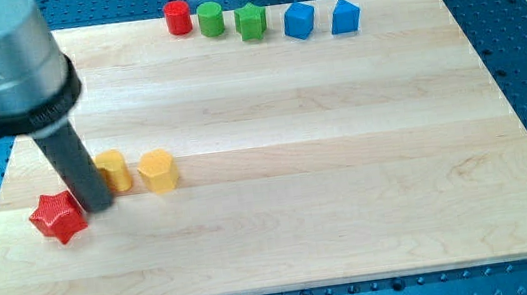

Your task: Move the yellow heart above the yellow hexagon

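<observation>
Fingers are absent on this arm: it ends in a dark rod, so nothing can spread or pinch, and the rod's lower end, my tip (98, 205), rests on the wooden board (351, 207) at the lower left of the frame. It stands between the red star block (58, 216), on its left, and the yellow heart (113, 171), which lies just beside it toward the upper right and seems to touch the rod. The yellow hexagon (158, 171) sits close on the right of the heart, almost in one row with it.

The coming move depends on this: the heart must go toward the top of the frame, but the tip is at its lower left side. A push from here would probably send it up and to the right.

The rod comes down from the grey body (1, 64) in the upper left corner, pointing straight down
</observation>
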You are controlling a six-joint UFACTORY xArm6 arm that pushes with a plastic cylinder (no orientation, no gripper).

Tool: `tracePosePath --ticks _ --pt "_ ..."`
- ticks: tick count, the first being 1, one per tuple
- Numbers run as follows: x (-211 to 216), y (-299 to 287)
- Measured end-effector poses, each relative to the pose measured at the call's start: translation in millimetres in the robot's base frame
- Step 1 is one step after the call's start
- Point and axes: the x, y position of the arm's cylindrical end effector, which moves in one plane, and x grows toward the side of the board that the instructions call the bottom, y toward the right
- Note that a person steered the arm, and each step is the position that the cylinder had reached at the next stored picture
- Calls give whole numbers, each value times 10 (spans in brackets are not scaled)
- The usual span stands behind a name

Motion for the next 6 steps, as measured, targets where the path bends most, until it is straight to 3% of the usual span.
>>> tracePosePath --ticks 1,2,4,5,6 --pt "-237 -179" --pt "-188 -237" --pt "-91 312" --pt "-1003 297" --pt "-950 302"
